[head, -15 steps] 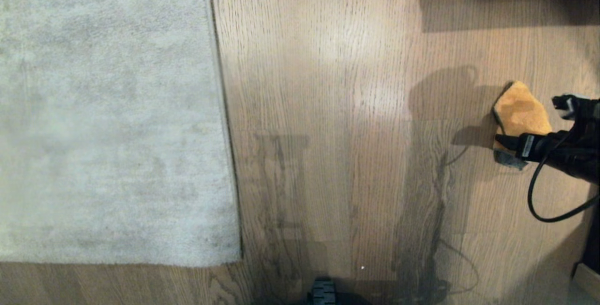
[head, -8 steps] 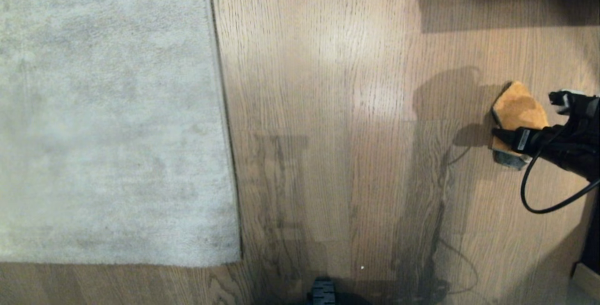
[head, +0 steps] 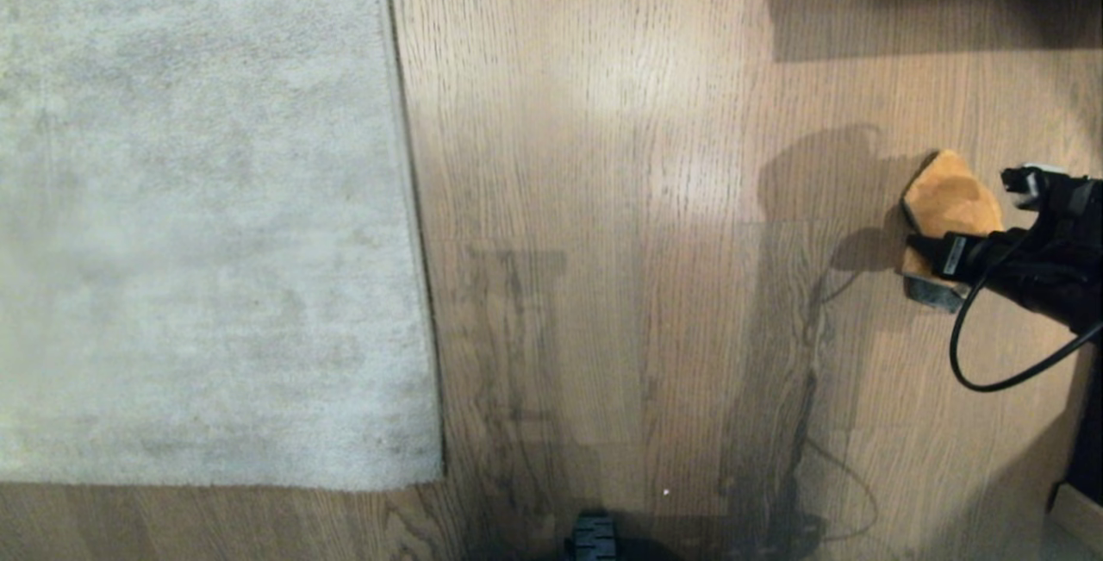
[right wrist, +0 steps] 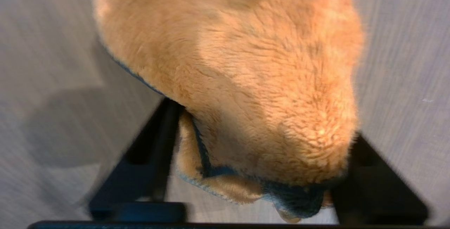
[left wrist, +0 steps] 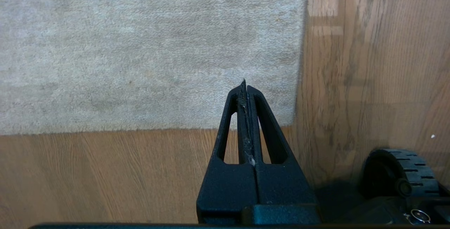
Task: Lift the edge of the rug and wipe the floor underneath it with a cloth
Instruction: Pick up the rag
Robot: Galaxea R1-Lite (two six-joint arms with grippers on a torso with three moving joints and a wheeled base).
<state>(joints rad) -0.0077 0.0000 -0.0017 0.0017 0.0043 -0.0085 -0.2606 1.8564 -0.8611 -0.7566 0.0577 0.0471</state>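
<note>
The rug (head: 198,216) lies left on the floor (head: 603,199); the cloth (head: 948,203) lies far right.

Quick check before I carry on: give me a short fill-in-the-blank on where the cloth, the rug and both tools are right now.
1. The cloth lies on the ____, well apart from the rug.
2. The right tool has one finger on each side of the ____.
3. The left tool hovers over a corner of the rug, its fingers ____.
4. The rug edge still lies ____ on the planks, not lifted.

Missing words: floor; cloth; shut; flat
</note>
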